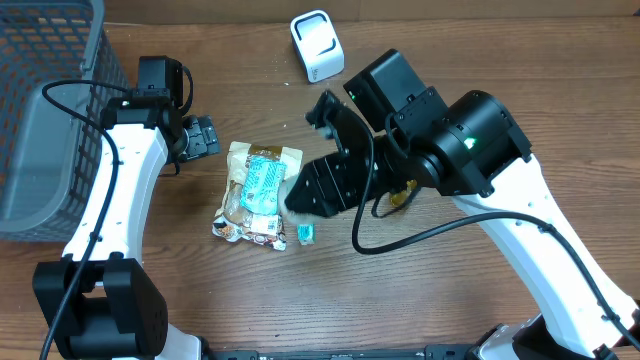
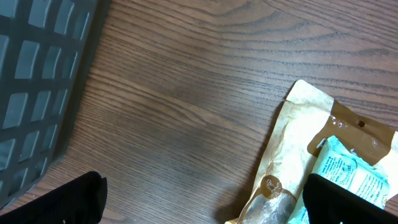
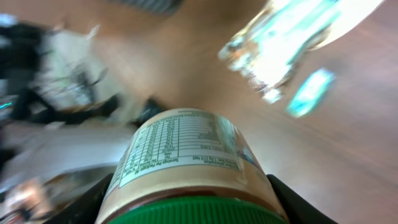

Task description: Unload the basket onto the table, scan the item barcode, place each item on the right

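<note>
**Right pincer gripping a green-lidded jar over the table**

The right gripper point(image 3: 193, 202) is clasping the jar point(image 3: 183, 152), with its dark fingers point(image 3: 93, 199) pressing on either side just behind the green lid point(image 3: 186, 214). The jar is lying along the gripper with the lid toward the wrist camera. A nutrition panel is facing that camera. The jar's wall is showing tan, and what is filling it cannot be told. From overhead the arm is covering the jar almost wholly, hanging above the table point(image 1: 480, 40) just to the right of the snack bag point(image 1: 258, 190).

The snack bag is lying flat on the wood. It is beige with a teal packet lying on top, and its clear lower part is showing brown pieces inside. A small teal wrapped sweet point(image 1: 306, 232) is lying just beside the bag's lower right corner.

The left gripper point(image 1: 200, 137) is hanging released with its fingers spread wide. It is near the bag's upper left corner, between the bag and the gray basket point(image 1: 60, 60). The basket is showing lattice walls and a plain gray floor.

The white scanner point(image 1: 317, 45) is standing at the far side of the table, well apart from the jar.
</note>
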You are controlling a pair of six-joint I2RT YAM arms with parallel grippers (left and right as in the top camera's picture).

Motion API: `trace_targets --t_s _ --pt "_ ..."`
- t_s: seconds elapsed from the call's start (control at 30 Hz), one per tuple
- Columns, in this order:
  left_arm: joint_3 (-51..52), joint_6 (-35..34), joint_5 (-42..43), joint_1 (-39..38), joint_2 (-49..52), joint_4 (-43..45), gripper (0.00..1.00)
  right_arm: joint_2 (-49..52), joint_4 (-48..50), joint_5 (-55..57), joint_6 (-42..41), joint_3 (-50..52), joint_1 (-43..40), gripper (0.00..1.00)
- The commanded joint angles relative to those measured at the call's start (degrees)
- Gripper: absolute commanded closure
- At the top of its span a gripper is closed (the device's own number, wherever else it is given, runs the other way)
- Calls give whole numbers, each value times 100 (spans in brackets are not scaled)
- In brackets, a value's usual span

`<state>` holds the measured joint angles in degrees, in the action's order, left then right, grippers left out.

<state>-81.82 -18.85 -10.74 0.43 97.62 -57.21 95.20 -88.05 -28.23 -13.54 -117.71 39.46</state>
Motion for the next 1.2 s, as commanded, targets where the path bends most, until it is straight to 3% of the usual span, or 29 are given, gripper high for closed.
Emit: trace_targets --t_s 0.0,0.07,0.13,0.43,1.17 --pt "-83 107 -15 -7 -24 24 0 -85 297 1523 55 -74 0 64" --pt "-83 109 -15 -7 -24 24 0 -85 629 2162 55 -74 0 65" --pt "-83 109 -15 -7 -24 24 0 -85 914 2743 52 -74 0 75" --pt "-83 107 -15 -7 -24 24 1 -79 1718 3895 52 -74 0 85" --pt "-83 107 -15 -7 -24 26 0 1228 1976 3910 33 -61 -422 89"
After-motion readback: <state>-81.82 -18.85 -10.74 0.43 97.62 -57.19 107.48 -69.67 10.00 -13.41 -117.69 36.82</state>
